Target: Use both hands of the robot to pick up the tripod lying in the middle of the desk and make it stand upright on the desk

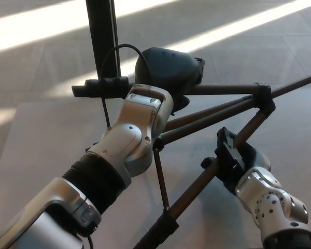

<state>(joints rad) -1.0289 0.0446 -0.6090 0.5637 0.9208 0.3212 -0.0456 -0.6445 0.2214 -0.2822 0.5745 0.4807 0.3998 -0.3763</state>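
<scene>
The black tripod (223, 111) is held above the desk (36, 150), tilted, with its legs spread. My left hand (168, 70) is shut on one of its legs, near the foot. Another leg runs from the collar (264, 101) down to the picture's bottom edge at centre. My right hand (232, 158) is shut on that leg (194, 189) about halfway along. A thin brace (161, 179) links the centre column to this leg. The other legs reach left, and the centre column runs out of the picture.
A black vertical post (101, 36) with a looping cable (114, 54) stands behind my left hand. The desk's far edge lies near the upper left, with sunlit floor (36, 31) beyond. My left forearm (88, 181) covers the lower left.
</scene>
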